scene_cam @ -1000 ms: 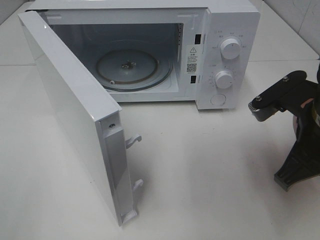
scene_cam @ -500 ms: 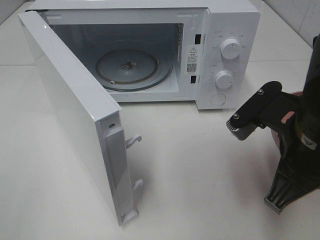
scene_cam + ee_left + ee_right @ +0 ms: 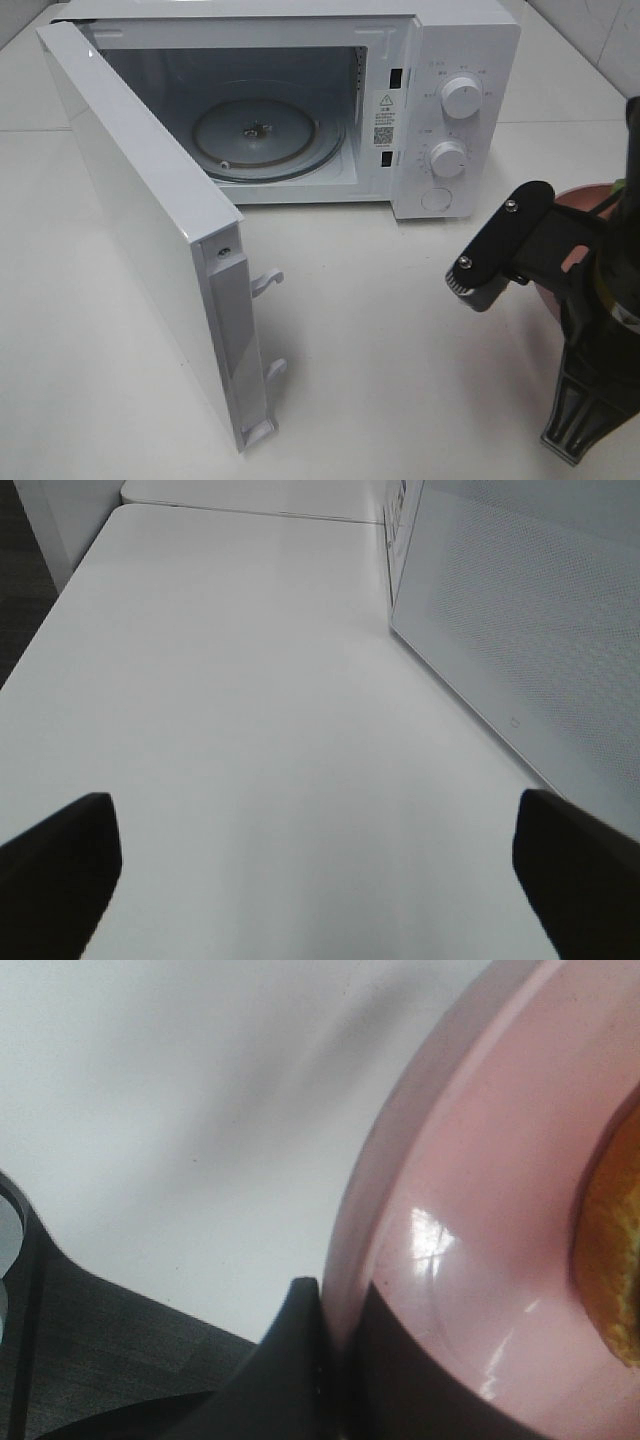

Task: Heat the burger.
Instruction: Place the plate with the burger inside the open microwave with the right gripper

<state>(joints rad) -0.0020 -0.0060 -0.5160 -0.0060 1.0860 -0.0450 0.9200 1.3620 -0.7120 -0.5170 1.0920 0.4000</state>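
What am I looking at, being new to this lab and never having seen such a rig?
This is a robot with two arms, each ending in an end effector, a two-fingered clamp. The wide picture comes from a camera mounted high; it shows a white table with a microwave, its door swung open and the glass turntable bare. The other two come from cameras on the wrists. The left end effector is open and empty above the table, near the door. The right end effector is clamped on the rim of a pink plate; the golden edge of a burger shows on it.
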